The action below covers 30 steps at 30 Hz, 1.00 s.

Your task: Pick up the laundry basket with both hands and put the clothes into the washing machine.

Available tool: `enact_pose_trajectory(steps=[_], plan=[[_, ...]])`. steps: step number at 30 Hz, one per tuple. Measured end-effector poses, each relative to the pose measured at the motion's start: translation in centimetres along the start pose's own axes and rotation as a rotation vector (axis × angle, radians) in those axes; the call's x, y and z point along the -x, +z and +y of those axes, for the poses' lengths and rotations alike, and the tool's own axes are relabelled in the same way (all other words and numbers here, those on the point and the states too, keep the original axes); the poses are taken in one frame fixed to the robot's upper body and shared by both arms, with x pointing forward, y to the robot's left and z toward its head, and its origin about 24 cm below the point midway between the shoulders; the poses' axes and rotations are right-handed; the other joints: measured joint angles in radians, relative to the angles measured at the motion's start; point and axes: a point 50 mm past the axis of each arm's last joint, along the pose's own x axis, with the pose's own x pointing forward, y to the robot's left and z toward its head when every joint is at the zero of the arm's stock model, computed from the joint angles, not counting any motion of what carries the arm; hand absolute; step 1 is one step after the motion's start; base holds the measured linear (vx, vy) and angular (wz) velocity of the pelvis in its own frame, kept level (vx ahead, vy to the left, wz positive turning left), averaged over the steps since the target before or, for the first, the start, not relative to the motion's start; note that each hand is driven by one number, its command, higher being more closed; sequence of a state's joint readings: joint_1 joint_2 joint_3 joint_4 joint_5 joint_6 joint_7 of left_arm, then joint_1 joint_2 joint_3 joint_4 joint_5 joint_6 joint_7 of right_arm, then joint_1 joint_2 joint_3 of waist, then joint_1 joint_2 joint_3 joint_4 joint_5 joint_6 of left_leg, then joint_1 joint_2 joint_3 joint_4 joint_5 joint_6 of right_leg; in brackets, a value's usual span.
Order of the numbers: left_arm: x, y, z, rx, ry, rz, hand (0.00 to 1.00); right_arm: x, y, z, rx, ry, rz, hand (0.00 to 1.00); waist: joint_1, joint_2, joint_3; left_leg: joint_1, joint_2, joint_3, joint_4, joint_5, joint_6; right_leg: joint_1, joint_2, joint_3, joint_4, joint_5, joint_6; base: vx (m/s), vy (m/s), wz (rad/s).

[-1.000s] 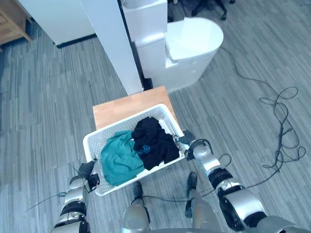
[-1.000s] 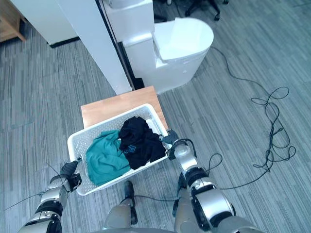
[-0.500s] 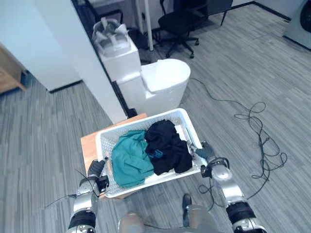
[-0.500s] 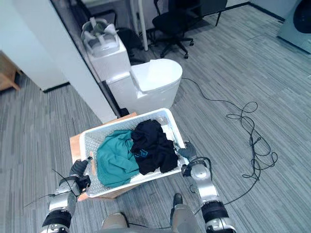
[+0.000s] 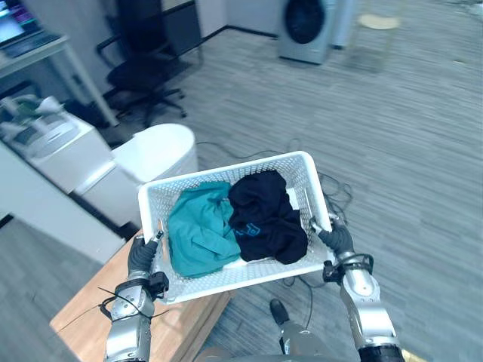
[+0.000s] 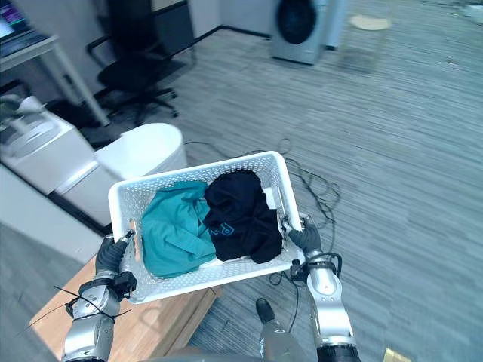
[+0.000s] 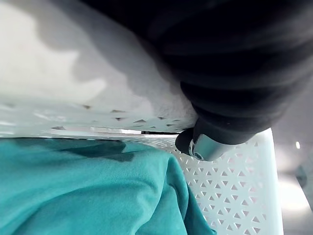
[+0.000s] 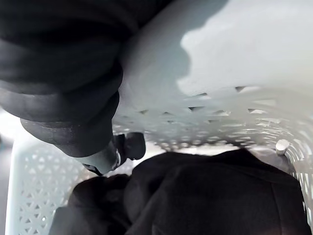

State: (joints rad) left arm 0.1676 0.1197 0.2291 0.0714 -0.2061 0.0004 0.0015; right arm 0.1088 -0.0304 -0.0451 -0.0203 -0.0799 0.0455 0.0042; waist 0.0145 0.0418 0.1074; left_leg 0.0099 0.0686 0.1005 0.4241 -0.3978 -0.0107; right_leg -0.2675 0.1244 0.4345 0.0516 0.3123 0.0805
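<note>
two basket [image 5: 241,277] ends in left hand [image 5: 139,258], right hand [image 5: 337,240]; fingers apparently underneath

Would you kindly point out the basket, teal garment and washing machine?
basket [image 5: 249,275], left eye view, near wall.
teal garment [image 5: 196,234], left eye view, its middle.
washing machine [image 5: 305,21], left eye view, round door.

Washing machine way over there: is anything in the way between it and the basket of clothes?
No, nothing that I can see. Open grey floor runs from the laundry basket, gripped by the left hand and right hand, to the washing machine. The office chair and white toilet stand off to the left side.
</note>
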Motion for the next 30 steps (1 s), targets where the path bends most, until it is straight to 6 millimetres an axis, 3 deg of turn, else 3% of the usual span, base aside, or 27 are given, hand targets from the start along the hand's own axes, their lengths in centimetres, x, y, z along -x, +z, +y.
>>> enact_pose_trajectory(steps=[1,2,3,4,6,8,9,10,11,12,15,19,20,21,22,23,24,26,27,29,30], plan=[[0.0,0.1,0.1,0.002,0.006,-0.006,1.0,0.1,-0.1,0.1,-0.008,-0.002,0.004,1.0,0.007,0.012,0.004,-0.007,0.033,0.081,-0.012,0.01,0.015,-0.001,-0.004,-0.14,-0.045,0.075,-0.058,-0.2,-0.008,-1.85],[0.2,-0.2,0.2,0.008,0.019,0.002,1.0,0.1,-0.1,0.4,-0.013,-0.003,0.007,1.0,0.008,0.0,-0.002,0.011,0.05,0.17,-0.035,0.03,0.017,-0.053,-0.032,-0.422,0.161,-0.122,-0.14,-0.18,-0.028,-2.21],[0.6,-0.7,0.3,0.017,0.035,0.018,1.0,0.1,-0.3,0.4,-0.004,0.001,0.014,1.0,0.01,0.014,0.004,0.037,0.067,0.244,-0.048,0.041,0.02,-0.052,-0.098,-0.615,0.354,-0.302,-0.197,-0.12,-0.009,-1.81],[0.8,-1.0,0.3,0.022,0.04,0.028,1.0,0.1,-0.5,0.3,0.004,0.003,0.021,1.0,0.014,0.013,0.003,0.053,0.071,0.274,-0.055,0.044,0.02,-0.049,-0.14,-0.678,0.435,-0.366,-0.203,-0.12,-0.008,-1.54],[1.5,-2.0,0.3,0.028,0.054,0.069,1.0,-0.1,-1.5,0.2,0.032,0.02,0.059,1.0,0.006,0.018,-0.007,0.085,0.092,0.371,-0.06,0.047,0.016,-0.027,-0.299,-0.783,0.648,-0.497,-0.191,-0.14,-0.074,-1.33],[1.8,-2.8,0.6,0.026,0.063,0.102,1.0,-0.3,-2.4,0.4,0.043,0.039,0.091,1.0,0.004,0.007,-0.017,0.093,0.11,0.43,-0.062,0.053,0.0,-0.003,-0.409,-0.801,0.692,-0.529,-0.156,-0.06,-0.19,-1.2],[1.9,-3.2,0.8,0.024,0.071,0.12,1.0,-0.5,-2.7,0.5,0.054,0.053,0.103,1.0,0.003,-0.031,-0.034,0.088,0.111,0.449,-0.057,0.052,-0.032,0.029,-0.458,-0.79,0.61,-0.482,-0.115,-0.02,-0.255,-1.08],[1.8,-3.3,0.8,0.024,0.071,0.126,1.0,-0.7,-2.7,0.6,0.058,0.059,0.107,1.0,0.003,-0.035,-0.033,0.082,0.11,0.444,-0.049,0.045,-0.056,0.041,-0.435,-0.782,0.553,-0.49,-0.051,-0.03,-0.265,-1.12],[1.9,-3.9,0.3,0.042,0.062,0.15,1.0,-1.0,-2.7,0.3,0.08,0.063,0.108,1.0,0.014,-0.019,-0.039,0.064,0.111,0.403,-0.082,0.057,-0.075,0.073,-0.371,-0.785,0.419,-0.491,-0.031,-0.05,-0.258,-1.12],[1.7,-4.1,-0.4,0.052,0.043,0.159,1.0,-1.2,-2.7,-0.4,0.114,0.06,0.108,1.0,0.019,0.003,-0.041,0.048,0.131,0.387,-0.122,0.086,-0.08,0.078,-0.311,-0.773,0.328,-0.44,-0.034,-0.06,-0.269,-1.0],[1.0,-3.9,-1.4,0.067,0.016,0.152,1.0,-1.1,-2.7,-1.3,0.132,0.04,0.107,1.0,-0.005,0.005,-0.042,0.061,0.166,0.359,-0.183,0.139,-0.102,0.15,-0.214,-0.795,0.147,-0.362,-0.055,0.0,-0.167,-0.24],[0.6,-3.7,-1.1,0.077,0.035,0.144,1.0,-1.3,-2.3,-1.1,0.127,0.046,0.082,1.0,0.002,0.008,-0.04,0.017,0.249,0.308,-0.068,0.139,-0.103,0.191,-0.144,-0.81,0.071,-0.346,-0.075,0.01,-0.132,0.02],[0.9,-3.9,-0.8,0.087,0.043,0.155,1.0,-1.3,-2.3,-1.0,0.133,0.058,0.082,1.0,0.011,0.017,-0.034,-0.016,0.287,0.294,0.046,0.134,-0.086,0.215,-0.119,-0.806,0.065,-0.353,-0.087,0.06,-0.15,-0.17],[1.3,-4.3,-0.5,0.098,0.055,0.17,1.0,-1.3,-2.3,-0.8,0.145,0.074,0.08,1.0,0.028,0.038,-0.02,-0.054,0.345,0.275,0.214,0.134,0.029,0.254,-0.089,-0.794,0.064,-0.37,-0.106,0.07,-0.148,-0.28],[1.6,-4.6,-0.4,0.1,0.063,0.179,1.0,-1.3,-2.3,-0.7,0.153,0.083,0.079,1.0,0.034,0.048,-0.011,-0.079,0.371,0.26,0.302,0.151,0.105,0.276,-0.08,-0.787,0.064,-0.379,-0.113,0.07,-0.095,-0.36],[2.1,-5.0,0.0,0.115,0.08,0.198,1.0,-1.3,-2.3,-0.4,0.164,0.1,0.079,1.0,0.043,0.061,0.002,-0.146,0.398,0.198,0.461,0.233,0.201,0.312,-0.065,-0.773,0.066,-0.408,-0.135,0.06,-0.056,-0.3],[2.4,-5.3,0.1,0.122,0.085,0.209,1.0,-1.3,-2.3,-0.4,0.171,0.106,0.08,1.0,0.057,0.056,0.008,-0.179,0.381,0.144,0.515,0.227,0.188,0.318,-0.064,-0.763,0.073,-0.422,-0.138,0.09,-0.041,-0.32],[3.0,-5.9,-0.3,0.153,0.09,0.229,1.0,-1.7,-1.8,-0.4,0.183,0.112,0.063,1.0,0.071,0.059,0.013,-0.285,0.184,-0.009,0.521,0.146,0.05,0.314,-0.09,-0.732,0.084,-0.442,-0.147,0.15,0.014,-0.46],[3.4,-5.9,-0.3,0.162,0.095,0.226,1.0,-2.1,-1.4,-0.4,0.2,0.124,0.048,1.0,0.092,0.056,0.017,-0.322,0.081,-0.032,0.37,0.123,0.009,0.312,-0.1,-0.705,0.066,-0.442,-0.146,0.21,0.032,-0.64],[3.7,-5.6,0.1,0.158,0.1,0.21,1.0,-2.3,-1.0,-0.2,0.208,0.145,0.036,1.0,0.109,0.059,0.015,-0.354,0.052,0.008,0.167,0.138,-0.007,0.323,-0.1,-0.705,0.039,-0.442,-0.143,0.22,0.026,-0.43],[3.8,-5.5,0.2,0.157,0.102,0.203,1.0,-2.3,-1.0,-0.1,0.205,0.151,0.035,1.0,0.109,0.06,0.014,-0.365,0.034,0.024,0.002,0.174,-0.044,0.346,-0.1,-0.709,0.018,-0.447,-0.119,0.25,0.026,-0.09]])
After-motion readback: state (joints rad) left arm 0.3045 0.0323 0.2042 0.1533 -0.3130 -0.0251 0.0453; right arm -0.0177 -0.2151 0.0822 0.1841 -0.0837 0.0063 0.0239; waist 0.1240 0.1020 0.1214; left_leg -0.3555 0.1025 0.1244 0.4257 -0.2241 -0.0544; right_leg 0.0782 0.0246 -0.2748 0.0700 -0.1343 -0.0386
